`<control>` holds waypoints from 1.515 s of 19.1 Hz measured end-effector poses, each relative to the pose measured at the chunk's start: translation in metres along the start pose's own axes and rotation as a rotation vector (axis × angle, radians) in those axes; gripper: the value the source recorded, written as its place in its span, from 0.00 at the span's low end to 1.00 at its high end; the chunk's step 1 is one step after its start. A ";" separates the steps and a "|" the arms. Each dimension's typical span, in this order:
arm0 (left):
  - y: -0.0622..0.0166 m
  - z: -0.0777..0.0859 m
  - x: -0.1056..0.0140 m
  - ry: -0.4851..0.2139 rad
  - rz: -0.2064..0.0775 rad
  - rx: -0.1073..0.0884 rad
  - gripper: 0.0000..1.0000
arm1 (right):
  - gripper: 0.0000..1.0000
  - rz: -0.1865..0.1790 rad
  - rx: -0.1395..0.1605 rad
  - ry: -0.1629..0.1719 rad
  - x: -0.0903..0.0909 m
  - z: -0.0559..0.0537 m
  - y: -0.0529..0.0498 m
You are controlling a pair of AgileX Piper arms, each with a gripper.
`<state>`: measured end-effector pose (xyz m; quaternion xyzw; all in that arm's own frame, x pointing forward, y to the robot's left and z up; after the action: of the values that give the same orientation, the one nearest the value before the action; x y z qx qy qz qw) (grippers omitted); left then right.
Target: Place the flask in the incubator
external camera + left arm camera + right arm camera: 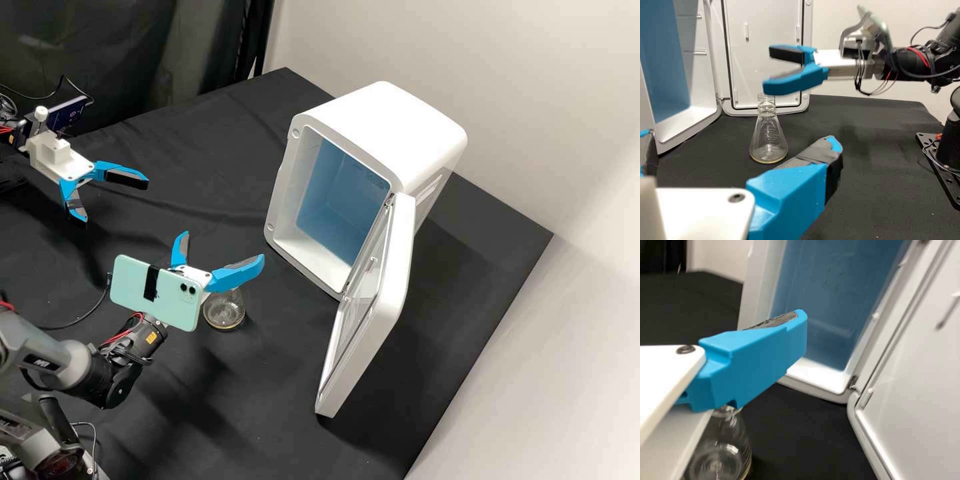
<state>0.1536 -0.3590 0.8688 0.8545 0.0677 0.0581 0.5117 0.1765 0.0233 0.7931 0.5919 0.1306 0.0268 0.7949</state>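
Soft, even light filled the high view. The white incubator stood bright against the matt black tabletop, which swallowed most shadow. A faint grey shadow lay on the pale wall at its 3 o'clock. Small glints sat on the flask.

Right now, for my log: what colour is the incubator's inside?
Light blue lining, clearest in high view.

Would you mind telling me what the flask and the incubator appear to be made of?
Flask: probably clear glass, see-through and glinting, though clear plastic is possible. Incubator: seemingly smooth white moulded plastic, judging by its rounded shell, with a matt blue lining.
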 end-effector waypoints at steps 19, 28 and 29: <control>0.0020 -0.001 -0.001 0.009 0.011 0.007 1.00 | 1.00 -0.264 0.057 -0.318 0.010 0.046 -0.059; 0.0020 -0.001 -0.001 0.009 0.011 0.007 1.00 | 1.00 -0.256 0.266 -0.341 0.016 0.067 -0.058; 0.0020 -0.001 -0.001 0.009 0.011 0.007 1.00 | 1.00 -0.255 0.284 -0.343 0.018 0.068 -0.058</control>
<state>0.1522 -0.3596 0.8709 0.8565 0.0655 0.0643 0.5079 0.2040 -0.0540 0.7527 0.6724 0.0699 -0.1928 0.7112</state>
